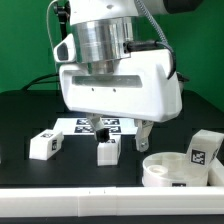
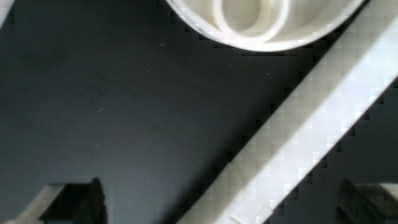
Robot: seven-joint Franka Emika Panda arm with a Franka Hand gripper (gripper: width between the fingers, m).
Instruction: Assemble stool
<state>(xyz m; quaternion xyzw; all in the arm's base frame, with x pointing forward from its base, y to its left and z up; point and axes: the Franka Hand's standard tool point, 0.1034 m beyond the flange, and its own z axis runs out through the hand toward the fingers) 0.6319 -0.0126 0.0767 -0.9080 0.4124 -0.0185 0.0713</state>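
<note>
White gripper (image 2: 224, 205) hangs with jaws spread wide, holding nothing.
Near it a leg (image 1: 108, 150) stands beside the marker board (image 1: 100, 125); the round seat (image 1: 172, 172) lies flat on the black table (image 1: 15, 130), toward the exterior view's right.

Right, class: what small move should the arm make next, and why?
Probably shift the pincer toward the nearby leg, then lower it. Its jaws stand open and empty, and the leg stands close by.
</note>
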